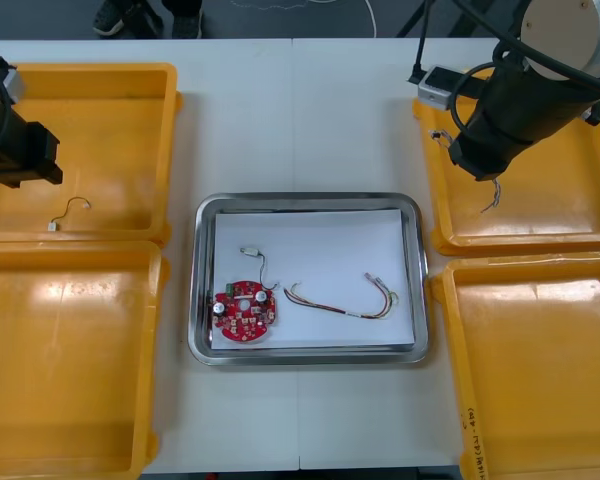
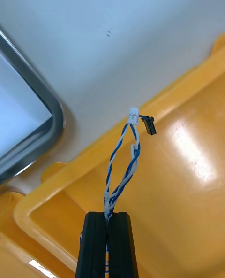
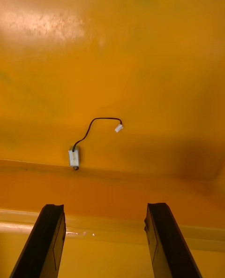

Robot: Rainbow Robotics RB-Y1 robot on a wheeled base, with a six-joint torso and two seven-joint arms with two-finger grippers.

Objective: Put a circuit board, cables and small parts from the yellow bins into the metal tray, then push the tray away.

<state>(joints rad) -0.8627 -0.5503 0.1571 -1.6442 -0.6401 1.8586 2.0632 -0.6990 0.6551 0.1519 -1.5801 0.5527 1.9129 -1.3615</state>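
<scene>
**Q:** Which gripper bears a load?
**A:** The right gripper. Its black fingers are clenched on the middle of the twisted blue and white cable. The cable extends past the fingertips as a loop and ends in a white plug and a small black plug.

**Q:** Where does that gripper stand?
**A:** Over the far right bin, near the bin corner closest to the metal tray. In the front view the cable hangs below the arm, above the bin floor. The right wrist view shows the tray's rounded corner beyond the bin's rim, with a strip of table between the two.

**Q:** And the other arm?
**A:** The left gripper hangs over the far left bin. Its fingers are released, standing well apart with nothing between them. Ahead of them a black cable lies on the bin floor. Its white block end rests at the foot of the bin wall, and its small white plug lies farther out.

**Q:** What does the tray contain?
**A:** The tray, white inside, sits on the table between the bins. The round red circuit board lies in its near corner on the robot's left. A short cable with a pale plug runs from the board's far edge. The red and yellow cable lies curved beside the board, toward the robot's right.
</scene>
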